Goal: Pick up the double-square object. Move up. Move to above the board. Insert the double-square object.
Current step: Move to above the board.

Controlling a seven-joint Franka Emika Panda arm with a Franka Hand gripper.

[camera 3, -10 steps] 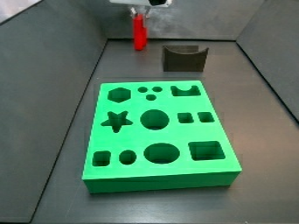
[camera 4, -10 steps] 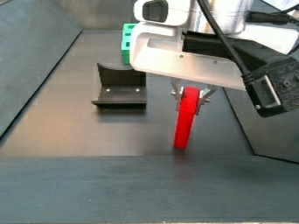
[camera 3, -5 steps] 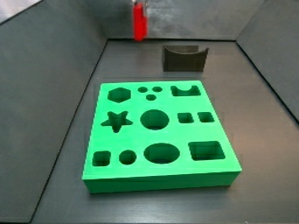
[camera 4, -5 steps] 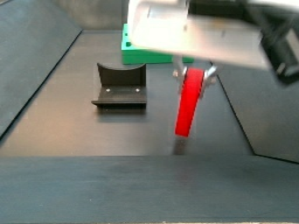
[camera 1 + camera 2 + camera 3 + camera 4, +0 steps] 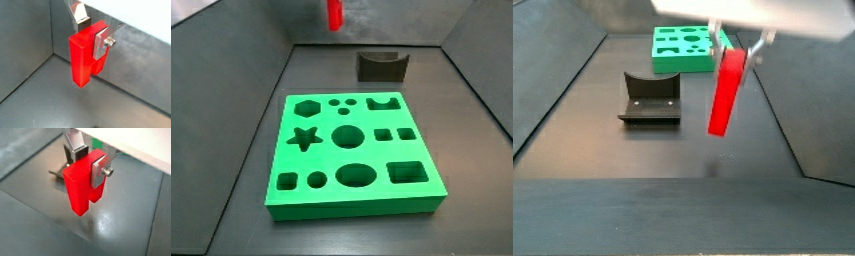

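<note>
Gripper [image 5: 93, 32] closed on top of red piece [image 5: 85, 57], fingers [image 5: 101, 44] clamping both sides. Piece hangs upright, clear of tabletop [image 5: 438, 120], above far edge. Green board [image 5: 352, 150] well apart, mid-tabletop; dark fixture [image 5: 381, 66] between.

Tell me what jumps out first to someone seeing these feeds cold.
The bright red double-square object hangs upright in mid-air, clamped between the gripper's silver fingers, clear of the dark floor. Next is the big green board with its shaped holes, flat on the floor; the dark fixture stands beyond it.
</note>
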